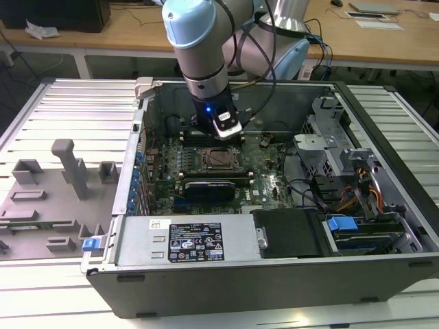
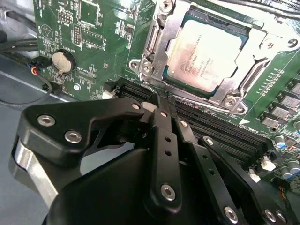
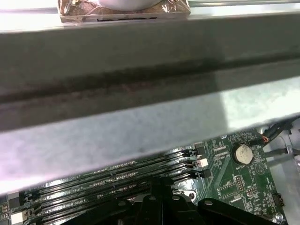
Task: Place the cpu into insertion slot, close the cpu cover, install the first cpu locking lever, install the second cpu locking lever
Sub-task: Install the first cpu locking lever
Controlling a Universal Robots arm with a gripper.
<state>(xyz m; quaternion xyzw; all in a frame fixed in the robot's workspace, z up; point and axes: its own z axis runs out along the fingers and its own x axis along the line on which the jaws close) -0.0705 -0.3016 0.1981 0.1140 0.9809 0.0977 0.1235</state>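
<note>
**A:** Silver metal is what I see first: the cpu [image 2: 206,58] has its pale top facing up, and it lies flat in the insertion slot [image 2: 172,80]. Why does it sit so?

**B:** I judge that it is seated there so the contacts under it meet the socket. The cpu cover [image 2: 257,49] lies over it as a thin frame. Its window leaves the chip's top bare and its edges press on the chip's border. So placing the chip and closing the cover look done.

**A:** And the levers?

**B:** Along the side of the socket nearest the gripper [image 2: 156,101] runs a thin metal bar [image 2: 197,102]. I take it for a locking lever, but I cannot tell if it is hooked down.

**A:** How does the hand stand?

**B:** In the second wrist view the two black fingers are pressed together with no gap, and I see nothing between them. The tips point down at the motherboard [image 2: 93,42], over the long black memory slots [image 2: 220,126], just beside the socket's corner. Whether they touch the bar's end I cannot say.

**A:** And from outside?

**B:** In the exterior view the gripper [image 1: 226,130] hangs inside the open computer case [image 1: 274,274], close above the socket. I judge it is held low and closed so the narrow tip can push a lever.
</note>
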